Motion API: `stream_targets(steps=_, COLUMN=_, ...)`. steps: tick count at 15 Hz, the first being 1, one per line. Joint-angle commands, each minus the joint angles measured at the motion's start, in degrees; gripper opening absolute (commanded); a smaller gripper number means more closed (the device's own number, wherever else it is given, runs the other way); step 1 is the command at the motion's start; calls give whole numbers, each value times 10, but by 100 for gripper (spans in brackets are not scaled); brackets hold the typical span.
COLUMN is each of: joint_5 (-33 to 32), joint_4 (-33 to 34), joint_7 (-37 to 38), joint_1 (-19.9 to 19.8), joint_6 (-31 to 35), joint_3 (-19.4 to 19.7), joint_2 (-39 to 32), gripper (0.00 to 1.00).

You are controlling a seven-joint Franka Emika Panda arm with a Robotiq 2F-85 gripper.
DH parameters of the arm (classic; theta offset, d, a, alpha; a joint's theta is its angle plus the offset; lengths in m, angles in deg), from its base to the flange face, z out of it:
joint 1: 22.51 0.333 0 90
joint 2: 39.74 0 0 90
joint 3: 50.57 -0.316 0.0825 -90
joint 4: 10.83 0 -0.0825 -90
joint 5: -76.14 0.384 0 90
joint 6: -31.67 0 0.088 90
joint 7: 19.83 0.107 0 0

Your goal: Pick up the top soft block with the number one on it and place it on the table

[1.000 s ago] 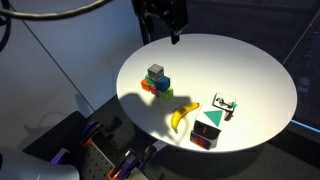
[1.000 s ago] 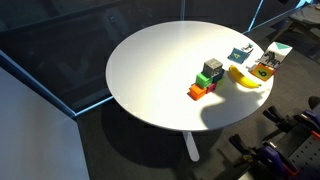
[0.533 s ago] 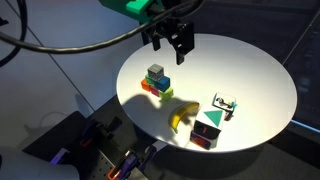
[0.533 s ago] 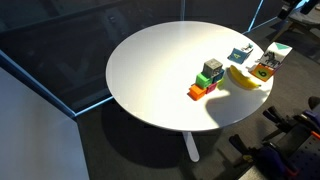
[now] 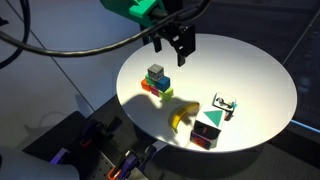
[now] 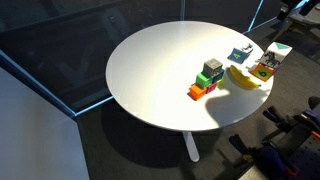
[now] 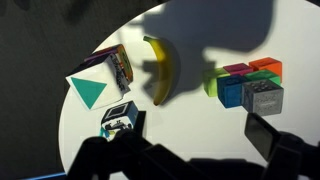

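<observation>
While the gripper (image 5: 172, 50) hangs, jaws apart, the top soft block (image 6: 213, 68) — cubic — sits untouched.

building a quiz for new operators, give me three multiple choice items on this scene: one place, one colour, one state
1. Where does the banana lie? A between the block stack and the triangle box; B atop the blocks; C on the floor.
2. The box's triangle is? A red; B green; C yellow.
3. The gripper is? A shut on a block; B open above the table; C gripping the banana.
Answers: A, both flank it; B, plain in the wrist view; B, fingers apart, nothing held.
</observation>
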Motion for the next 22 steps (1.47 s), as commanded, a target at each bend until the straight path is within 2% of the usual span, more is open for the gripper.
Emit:
stream_targets(steps=1, joint_5=0, joint_4=-3, joint_7=-10, joint_1=3, joint_6=2, joint_3=5, joint_2=0, gripper=100)
stream_targets(steps=7, joint_5=-10, joint_4=-25, joint_7=-49, joint_1=-6, joint_6=-4, joint_3=23, joint_2=-24, gripper=100)
stream_targets(steps=14, joint_5=-15, joint_4=-33, joint_7=-86, joint_1=-19, joint_6=27, joint_3=49, joint_2=-79, gripper=100)
stream_targets(steps=22, joint_5=-16, joint_4=-32, joint_7=-117, joint_1=-36, joint_6=129, joint_3=66, joint_2=-146, gripper=100)
